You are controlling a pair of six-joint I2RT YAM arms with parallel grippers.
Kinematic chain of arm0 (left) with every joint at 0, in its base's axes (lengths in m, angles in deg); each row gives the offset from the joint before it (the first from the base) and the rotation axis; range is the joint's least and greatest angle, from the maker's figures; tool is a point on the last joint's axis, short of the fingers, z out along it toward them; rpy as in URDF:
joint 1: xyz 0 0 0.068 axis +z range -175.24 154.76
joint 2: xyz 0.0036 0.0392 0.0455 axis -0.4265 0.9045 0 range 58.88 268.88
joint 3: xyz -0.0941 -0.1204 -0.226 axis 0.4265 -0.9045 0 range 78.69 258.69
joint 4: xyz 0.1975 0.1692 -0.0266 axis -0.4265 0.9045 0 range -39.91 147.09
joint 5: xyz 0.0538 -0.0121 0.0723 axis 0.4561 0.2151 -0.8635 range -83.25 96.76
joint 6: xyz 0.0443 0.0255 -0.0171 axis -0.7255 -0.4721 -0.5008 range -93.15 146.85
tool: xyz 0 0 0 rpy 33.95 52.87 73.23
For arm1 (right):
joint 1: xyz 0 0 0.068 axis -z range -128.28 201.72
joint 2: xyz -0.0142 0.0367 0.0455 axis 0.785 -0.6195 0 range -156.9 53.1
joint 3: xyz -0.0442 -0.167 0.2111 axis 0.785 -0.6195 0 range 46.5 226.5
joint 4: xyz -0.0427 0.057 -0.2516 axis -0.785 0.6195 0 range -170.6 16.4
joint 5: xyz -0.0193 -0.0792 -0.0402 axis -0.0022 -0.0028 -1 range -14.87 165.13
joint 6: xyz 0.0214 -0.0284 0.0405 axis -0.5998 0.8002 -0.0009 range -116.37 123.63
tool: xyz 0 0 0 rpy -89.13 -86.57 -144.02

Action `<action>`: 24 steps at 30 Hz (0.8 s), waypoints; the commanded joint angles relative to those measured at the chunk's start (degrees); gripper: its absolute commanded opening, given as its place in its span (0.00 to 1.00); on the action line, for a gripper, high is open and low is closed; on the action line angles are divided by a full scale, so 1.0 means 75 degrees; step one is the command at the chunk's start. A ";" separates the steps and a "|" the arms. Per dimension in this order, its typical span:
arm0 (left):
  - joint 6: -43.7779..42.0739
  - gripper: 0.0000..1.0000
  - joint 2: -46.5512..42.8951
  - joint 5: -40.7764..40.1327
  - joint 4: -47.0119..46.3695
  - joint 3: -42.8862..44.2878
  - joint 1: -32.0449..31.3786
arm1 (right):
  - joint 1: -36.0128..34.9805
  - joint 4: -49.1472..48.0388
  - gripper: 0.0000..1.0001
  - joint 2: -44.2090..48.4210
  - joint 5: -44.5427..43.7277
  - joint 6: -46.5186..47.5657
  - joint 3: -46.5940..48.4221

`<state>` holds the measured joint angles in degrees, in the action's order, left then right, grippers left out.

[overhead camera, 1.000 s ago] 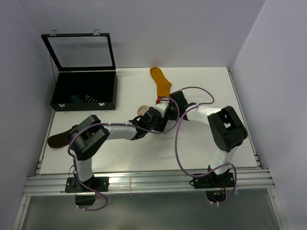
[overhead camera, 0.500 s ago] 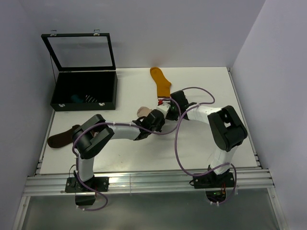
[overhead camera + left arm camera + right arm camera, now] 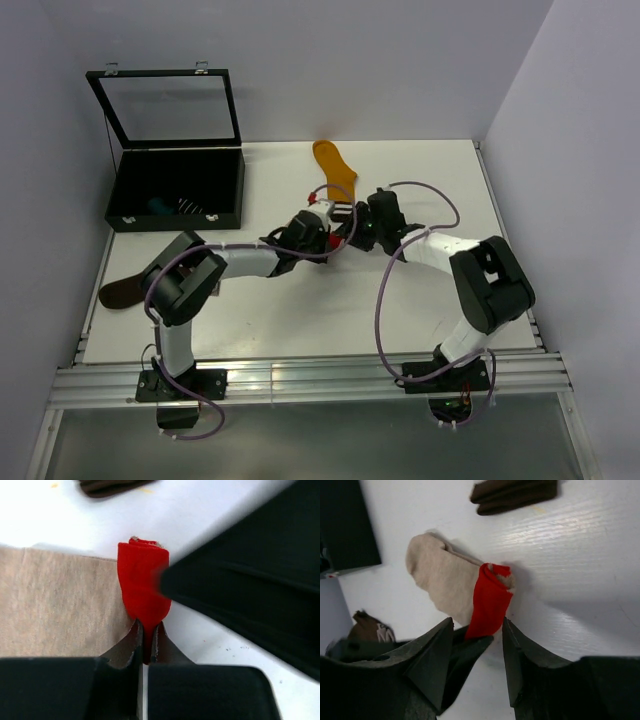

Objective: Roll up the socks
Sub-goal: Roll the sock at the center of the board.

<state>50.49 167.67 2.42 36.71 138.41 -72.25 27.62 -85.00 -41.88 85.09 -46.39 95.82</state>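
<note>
1 mustard sock (image 3: 335, 170), 1 brown sock (image 3: 120, 292), 1 beige/red sock (image 3: 445, 577), 1 blk case (image 3: 175, 220), 2 arms (image 3: 180, 290) (image 3: 480, 280)

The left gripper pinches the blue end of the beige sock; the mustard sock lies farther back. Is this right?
No: the end of the beige sock is red, as the left wrist view shows. The left gripper pinches it, and the mustard sock lies farther back.

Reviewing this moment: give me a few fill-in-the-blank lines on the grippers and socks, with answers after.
On the beige sock, the left gripper pinches the ___ end.
The right gripper straddles that end with its jaws ___.
In the top view, the brown sock lies at the ___ edge of the table.
Missing words: red; open; left.
</note>
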 commanded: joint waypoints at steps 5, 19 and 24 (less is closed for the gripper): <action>0.1954 0.00 -0.0314 0.2473 -0.0042 -0.0650 0.1214 | 0.0049 -0.1731 0.56 0.0559 0.0078 -0.0397 -0.0646; 0.4734 0.00 -0.0022 0.4386 -0.2901 -0.2677 0.2493 | -0.0244 -0.2740 0.59 -0.0519 0.0383 -0.0760 -0.0646; 0.5356 0.00 0.0213 0.4656 -0.3523 -0.3076 0.2775 | -0.0349 -0.3022 0.59 -0.0988 0.0512 -0.0889 -0.0623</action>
<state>87.06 166.91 35.09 11.18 117.85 -52.34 25.66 -103.80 -47.95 88.39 -52.21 90.05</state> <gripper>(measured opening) 0.056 0.590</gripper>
